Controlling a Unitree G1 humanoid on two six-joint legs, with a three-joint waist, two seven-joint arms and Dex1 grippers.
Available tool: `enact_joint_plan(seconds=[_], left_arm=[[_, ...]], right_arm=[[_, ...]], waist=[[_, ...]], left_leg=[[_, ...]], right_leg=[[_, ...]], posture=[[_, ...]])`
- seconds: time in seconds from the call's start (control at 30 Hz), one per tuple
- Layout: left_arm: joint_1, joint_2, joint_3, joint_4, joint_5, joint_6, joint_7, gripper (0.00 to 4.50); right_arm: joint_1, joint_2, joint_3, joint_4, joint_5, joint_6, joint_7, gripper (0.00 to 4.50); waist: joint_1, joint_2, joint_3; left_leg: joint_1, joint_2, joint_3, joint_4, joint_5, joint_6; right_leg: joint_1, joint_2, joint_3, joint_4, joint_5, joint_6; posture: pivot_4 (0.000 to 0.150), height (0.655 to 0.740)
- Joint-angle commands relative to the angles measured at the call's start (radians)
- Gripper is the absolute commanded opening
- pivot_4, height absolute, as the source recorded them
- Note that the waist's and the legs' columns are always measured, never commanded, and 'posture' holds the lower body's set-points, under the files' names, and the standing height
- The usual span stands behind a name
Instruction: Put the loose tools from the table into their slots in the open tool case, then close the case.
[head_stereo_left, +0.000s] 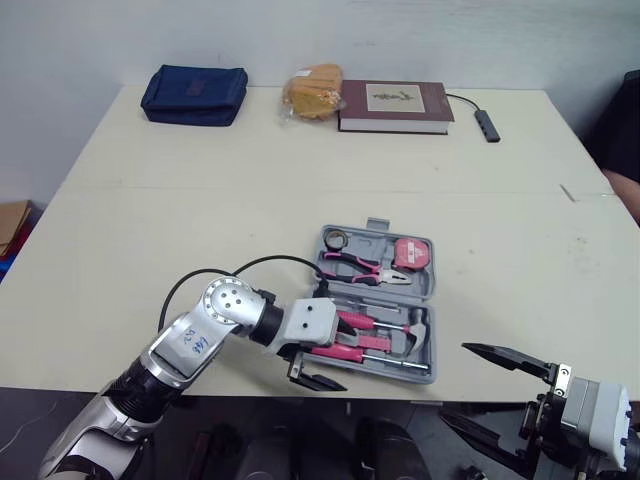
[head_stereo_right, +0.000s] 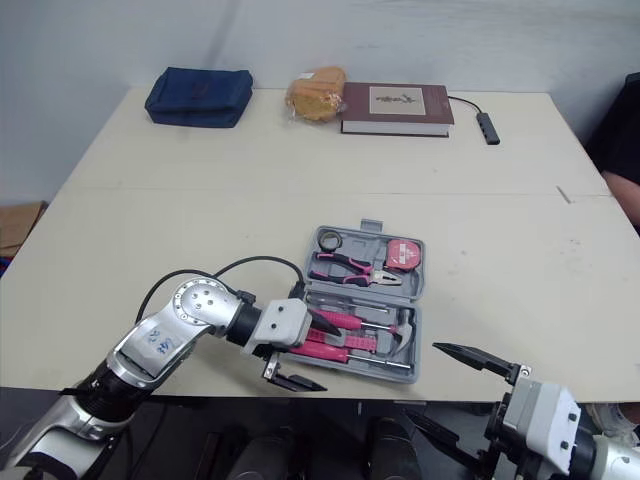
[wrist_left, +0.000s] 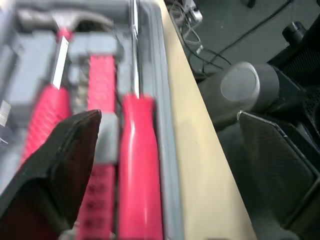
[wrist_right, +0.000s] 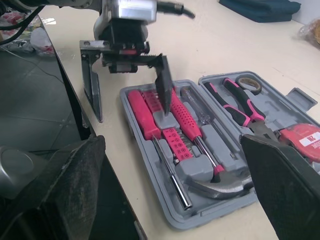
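The grey tool case (head_stereo_left: 433, 310) lies open near the table's front edge. In it are pink pliers (head_stereo_left: 365, 268), a tape measure (head_stereo_left: 412, 254), a tape roll (head_stereo_left: 335, 239), a hammer (head_stereo_left: 415, 335), a pink screwdriver and a small clear-handled one. My left gripper (head_stereo_left: 325, 352) is open at the case's near-left corner. One finger is over the pink handles, the other hangs past the table edge, and the front screwdriver (wrist_left: 140, 165) lies between them, untouched. My right gripper (head_stereo_left: 455, 380) is open, low off the front edge, right of the case.
Along the far edge lie a blue pouch (head_stereo_left: 194, 94), a bagged bun (head_stereo_left: 312, 92), a dark red book (head_stereo_left: 394, 106) and a small cabled adapter (head_stereo_left: 487, 125). A person (head_stereo_left: 625, 130) sits at the right edge. The table drops off just in front of the case.
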Motion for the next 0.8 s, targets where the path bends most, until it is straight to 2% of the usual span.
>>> enact_joint_plan(seconds=[0.03, 0.17, 0.27, 0.43, 0.47, 0.5, 0.8], left_arm=[[0.014, -0.007, 0.073, -0.028, -0.075, -0.048, -0.027, 4.13], [0.036, -0.074, 0.125, -0.002, -0.135, -0.088, 0.003, 4.13], [0.044, -0.093, 0.12, 0.023, -0.146, -0.1, -0.021, 3.4], [0.056, -0.101, 0.058, 0.114, -0.057, -0.173, -0.013, 1.03], [0.057, -0.101, 0.048, 0.131, -0.041, -0.184, -0.01, 0.44], [0.058, -0.106, 0.041, 0.147, -0.026, -0.208, -0.009, 0.1], [0.068, -0.11, -0.013, 0.219, 0.058, -0.221, -0.001, 0.1]], right_arm=[[0.023, 0.004, 0.012, -0.044, 0.006, -0.005, 0.0, 4.5], [0.026, 0.003, 0.017, -0.039, 0.008, -0.008, -0.001, 4.5], [0.024, 0.003, 0.019, -0.037, 0.008, -0.008, -0.005, 4.5], [0.037, 0.015, 0.021, -0.016, -0.008, -0.024, -0.004, 4.5], [0.04, 0.019, 0.021, -0.012, -0.012, -0.028, -0.004, 4.5], [0.043, 0.022, 0.021, -0.01, -0.014, -0.03, -0.004, 4.5], [0.055, 0.043, 0.023, -0.004, -0.034, -0.046, -0.012, 4.5]], waist=[[-0.001, 0.0, 0.0], [-0.001, 0.0, 0.0], [0.001, -0.001, 0.0], [0.0, 0.0, 0.0], [0.0, 0.0, 0.0], [0.0, 0.0, 0.0], [0.0, 0.0, 0.0]], left_leg=[[0.0, 0.0, 0.0, 0.0, 0.0, 0.0], [0.0, 0.0, 0.0, 0.0, 0.0, 0.0], [0.0, -0.001, -0.001, 0.0, 0.0, 0.0], [0.001, -0.001, 0.0, 0.0, 0.0, 0.0], [0.001, -0.001, 0.0, 0.0, 0.0, 0.0], [0.001, -0.001, 0.0, 0.0, 0.0, 0.0], [0.0, -0.001, 0.0, 0.0, 0.0, 0.0]], right_leg=[[0.0, 0.0, 0.0, 0.0, 0.0, 0.0], [0.0, 0.0, 0.0, 0.0, 0.0, 0.0], [0.001, 0.0, -0.001, 0.0, 0.0, 0.0], [0.001, 0.0, 0.0, 0.0, 0.0, 0.0], [0.001, 0.0, 0.0, 0.0, 0.0, 0.0], [0.001, 0.001, 0.0, 0.0, 0.0, 0.0], [0.001, 0.0, 0.0, 0.0, 0.0, 0.0]], posture=[[0.15, 0.74], [0.15, 0.74], [0.15, 0.74], [0.15, 0.74], [0.15, 0.74], [0.15, 0.74], [0.15, 0.74]])
